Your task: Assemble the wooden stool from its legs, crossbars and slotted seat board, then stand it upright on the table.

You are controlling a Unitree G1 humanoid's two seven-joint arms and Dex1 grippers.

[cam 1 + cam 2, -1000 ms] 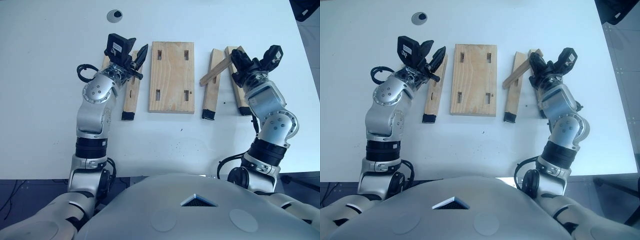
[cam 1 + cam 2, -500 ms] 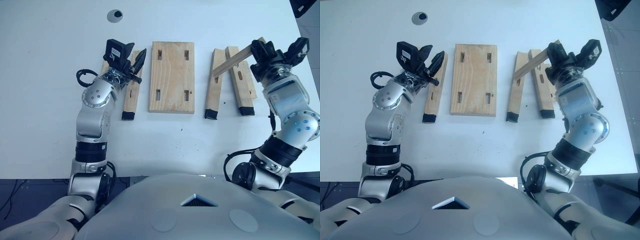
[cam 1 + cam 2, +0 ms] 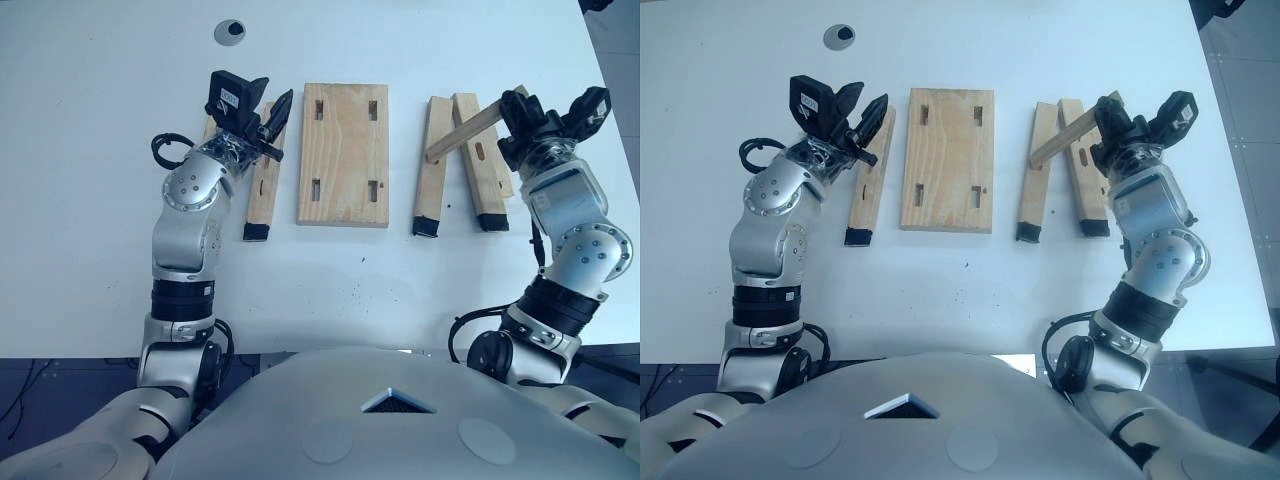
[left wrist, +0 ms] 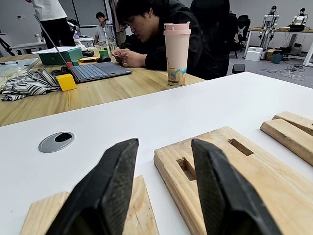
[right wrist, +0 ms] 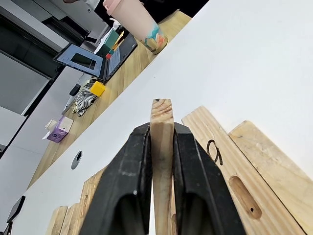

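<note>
Left eye view: slotted seat board [image 3: 343, 154] lies flat mid-table on the white table [image 3: 100, 260], four slots face up. On the board's left side, just beside it, one leg [image 3: 262, 185] lies flat along the board's long edge, its black-capped end toward the robot. The left gripper [image 3: 274, 110] sits over that leg's far end, fingers [image 4: 105, 196] spread apart with nothing between them; left wrist view shows the leg's end under the fingers and the board's far corner slot just past them, contact with the leg not clear. A second wood piece [image 3: 211, 125] sits farther left of the board, mostly hidden by the gripper. On the board's right side two more legs lie flat, the nearer leg [image 3: 430, 170] and the outer leg [image 3: 478, 170], both black-capped at the near end and angled together at the far ends. The right gripper [image 3: 512, 112] is beyond these, on the side away from the board, clamped on one end of a crossbar [image 3: 462, 133]; right wrist view shows both fingers [image 5: 128, 186] pressed on the bar's faces. The crossbar slants across above the two right legs, its free end pointing toward the board, over the nearer leg. Round cable grommet [image 3: 229, 31] in the tabletop lies beyond the board's far left corner. Pink cup [image 4: 177, 54] and laptop [image 4: 93, 71] on a wooden desk behind.
</note>
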